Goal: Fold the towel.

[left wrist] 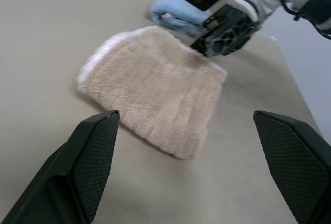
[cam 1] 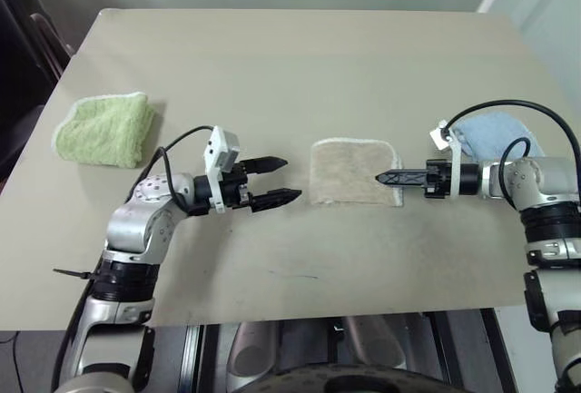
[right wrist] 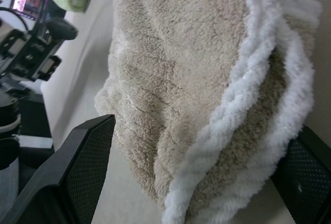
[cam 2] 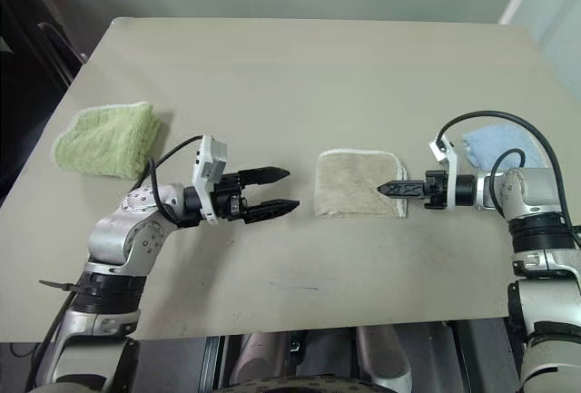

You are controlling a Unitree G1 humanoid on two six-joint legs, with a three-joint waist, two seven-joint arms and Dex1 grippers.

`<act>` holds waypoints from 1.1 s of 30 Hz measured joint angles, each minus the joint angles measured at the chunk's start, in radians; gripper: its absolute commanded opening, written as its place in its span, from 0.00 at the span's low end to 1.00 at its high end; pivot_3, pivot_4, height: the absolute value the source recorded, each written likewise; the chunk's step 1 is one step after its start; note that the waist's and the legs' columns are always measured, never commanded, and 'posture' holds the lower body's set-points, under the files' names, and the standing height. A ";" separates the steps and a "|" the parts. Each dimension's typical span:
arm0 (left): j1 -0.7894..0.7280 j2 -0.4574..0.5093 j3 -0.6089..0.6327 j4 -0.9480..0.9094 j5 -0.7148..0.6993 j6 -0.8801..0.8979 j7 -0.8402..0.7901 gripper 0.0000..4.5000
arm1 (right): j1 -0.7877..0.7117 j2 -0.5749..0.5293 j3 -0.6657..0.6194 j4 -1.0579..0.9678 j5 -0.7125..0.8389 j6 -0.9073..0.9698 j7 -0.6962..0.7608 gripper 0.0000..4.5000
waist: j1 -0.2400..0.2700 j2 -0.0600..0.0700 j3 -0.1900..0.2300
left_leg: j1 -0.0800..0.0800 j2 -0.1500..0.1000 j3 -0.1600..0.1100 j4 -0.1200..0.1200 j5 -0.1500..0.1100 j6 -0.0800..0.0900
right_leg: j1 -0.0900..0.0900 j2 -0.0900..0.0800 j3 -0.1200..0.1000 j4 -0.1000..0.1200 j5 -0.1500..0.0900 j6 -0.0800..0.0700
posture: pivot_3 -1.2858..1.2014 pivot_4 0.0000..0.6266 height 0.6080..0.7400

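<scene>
Folded beige terry towel (cam 1: 354, 172) on tabletop (cam 1: 300, 66); left gripper (cam 1: 276, 181) spread, empty; right gripper (cam 1: 388, 177) spread over its white-corded edge.

The light-blue towel (cam 1: 495, 132) is partly hidden behind the right arm. The beige towel (right wrist: 196, 79) is cut off by the right wrist view's top edge.

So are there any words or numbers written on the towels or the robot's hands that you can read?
None can be read.
The beige towel, the green towel and the blue towel show plain cloth with no letters.
The left gripper and right gripper show no readable label.
The table bears no writing.
</scene>
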 measured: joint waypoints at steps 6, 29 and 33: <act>0.004 0.004 0.022 0.033 -0.008 0.006 0.018 1.00 | -0.002 0.002 0.010 -0.001 -0.020 -0.008 0.009 0.88 | 0.000 0.000 0.000 | 0.000 0.001 0.000 0.000 0.000 -0.001 | 0.000 0.000 0.000 0.000 0.000 -0.001 | 0.52 0.24 0.68; -0.030 -0.048 0.061 0.118 -0.032 0.044 0.072 1.00 | 0.071 0.027 -0.185 -0.143 0.045 0.093 -0.061 0.00 | 0.019 0.002 0.001 | -0.004 0.000 0.001 0.001 0.001 -0.002 | -0.003 0.000 0.000 0.001 0.000 -0.001 | 0.52 0.24 0.68; -0.046 -0.064 0.053 0.153 -0.019 0.038 0.068 1.00 | 0.092 0.039 -0.426 -0.333 0.151 0.214 -0.198 0.00 | 0.023 0.002 0.001 | -0.003 0.000 0.001 0.001 0.001 -0.002 | -0.002 0.000 0.000 0.001 0.000 -0.001 | 0.52 0.24 0.68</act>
